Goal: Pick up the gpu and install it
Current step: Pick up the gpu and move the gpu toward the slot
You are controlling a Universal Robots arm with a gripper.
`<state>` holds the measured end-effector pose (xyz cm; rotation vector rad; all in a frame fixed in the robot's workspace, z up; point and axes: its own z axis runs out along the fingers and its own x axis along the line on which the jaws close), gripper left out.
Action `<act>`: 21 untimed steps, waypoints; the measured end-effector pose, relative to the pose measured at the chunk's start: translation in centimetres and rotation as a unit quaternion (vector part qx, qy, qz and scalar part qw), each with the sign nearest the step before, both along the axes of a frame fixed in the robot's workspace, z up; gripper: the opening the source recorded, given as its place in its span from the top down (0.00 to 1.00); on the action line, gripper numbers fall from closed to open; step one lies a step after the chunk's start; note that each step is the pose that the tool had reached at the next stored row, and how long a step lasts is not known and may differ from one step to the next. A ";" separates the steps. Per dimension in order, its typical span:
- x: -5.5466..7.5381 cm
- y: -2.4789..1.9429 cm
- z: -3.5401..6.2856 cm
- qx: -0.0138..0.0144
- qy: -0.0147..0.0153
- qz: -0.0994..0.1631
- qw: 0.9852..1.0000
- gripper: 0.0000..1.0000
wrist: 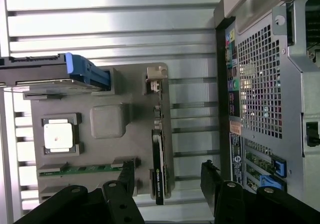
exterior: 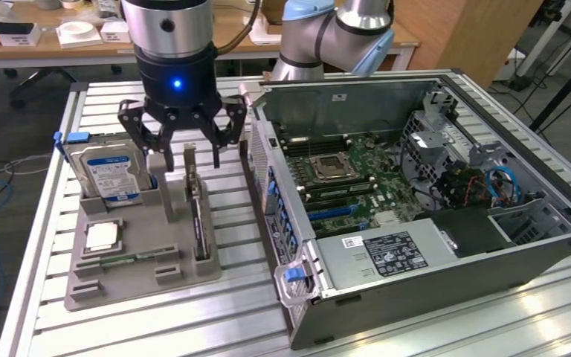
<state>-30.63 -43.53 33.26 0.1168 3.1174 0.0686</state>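
The gpu (exterior: 198, 216) stands on edge in a slot of the grey holder tray (exterior: 137, 279), a thin green card with a black cooler and a silver bracket at its far end. My gripper (exterior: 191, 160) hangs just above the card's black cooler part, open and empty. In the wrist view the gpu (wrist: 159, 149) runs lengthwise between my spread fingertips, and the gripper (wrist: 169, 179) is over its black cooler part. The open computer case (exterior: 415, 186) lies to the exterior view's right, with its motherboard (exterior: 355, 175) exposed.
The tray also holds an upright hard drive (exterior: 112, 175) with a blue-white label, a processor (exterior: 102, 236) and a memory stick (exterior: 131, 259). The case wall (wrist: 270, 98) stands close beside the tray. Everything rests on a slatted aluminium table (exterior: 216, 320).
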 end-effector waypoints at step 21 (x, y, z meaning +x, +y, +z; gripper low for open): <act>0.0 -0.06 -0.35 0.000 0.000 0.000 1.000 0.35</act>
